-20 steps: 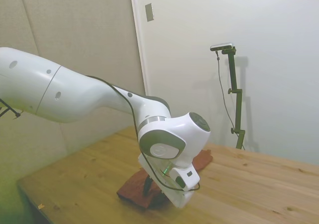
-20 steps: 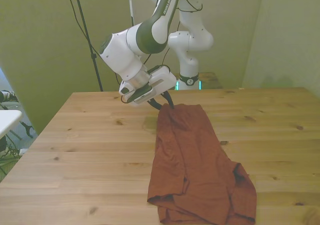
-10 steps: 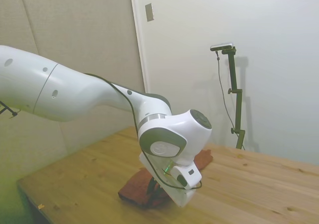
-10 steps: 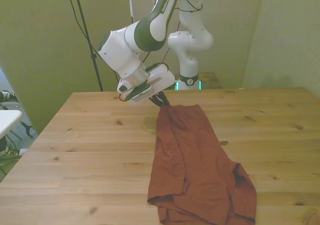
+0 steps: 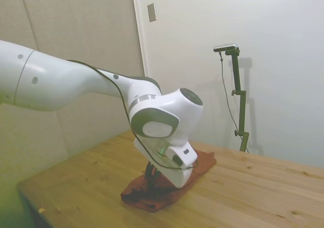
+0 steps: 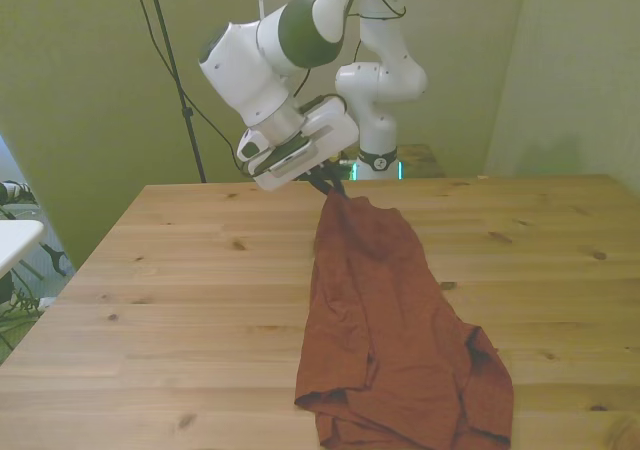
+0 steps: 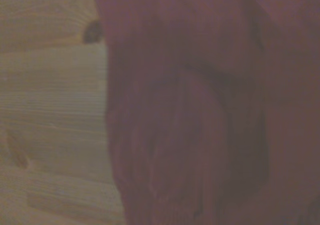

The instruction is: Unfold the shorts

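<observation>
While jaws (image 6: 335, 187) pinch peaked far edge, limp rust-red shorts (image 6: 390, 320) drape wrinkled across wooden table (image 6: 180, 300).

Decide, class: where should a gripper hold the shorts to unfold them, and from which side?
Grip the far corner of the shorts, from above. The gripper seems shut on that raised peak, while the rest lies limp on the table, so lifting there likely opens the fold.

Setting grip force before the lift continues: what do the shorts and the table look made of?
The shorts: soft woven or knit fabric, matte rust-red; they drape limp from the gripper and wrinkle on the tabletop. Exact fibre cannot be told. The table: wooden planks, light, with visible grain and knots and a smooth, faintly satin finish.
</observation>
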You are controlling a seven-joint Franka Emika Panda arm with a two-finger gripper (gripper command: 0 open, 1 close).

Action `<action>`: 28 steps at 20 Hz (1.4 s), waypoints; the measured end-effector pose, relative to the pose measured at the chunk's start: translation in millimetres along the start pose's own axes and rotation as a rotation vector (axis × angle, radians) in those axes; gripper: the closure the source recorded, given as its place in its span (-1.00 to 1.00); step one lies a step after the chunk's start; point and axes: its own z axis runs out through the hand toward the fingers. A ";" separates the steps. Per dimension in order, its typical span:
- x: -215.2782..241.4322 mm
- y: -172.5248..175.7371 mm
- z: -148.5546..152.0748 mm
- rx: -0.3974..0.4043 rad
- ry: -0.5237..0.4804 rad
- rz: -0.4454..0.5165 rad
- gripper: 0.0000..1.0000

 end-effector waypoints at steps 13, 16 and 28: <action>-72.8 -112.2 47.9 -0.137 0.098 -0.195 1.00; -101.6 -121.6 61.7 -0.178 0.115 -0.262 1.00; -159.6 -116.5 112.0 -0.292 0.117 -0.416 -1.00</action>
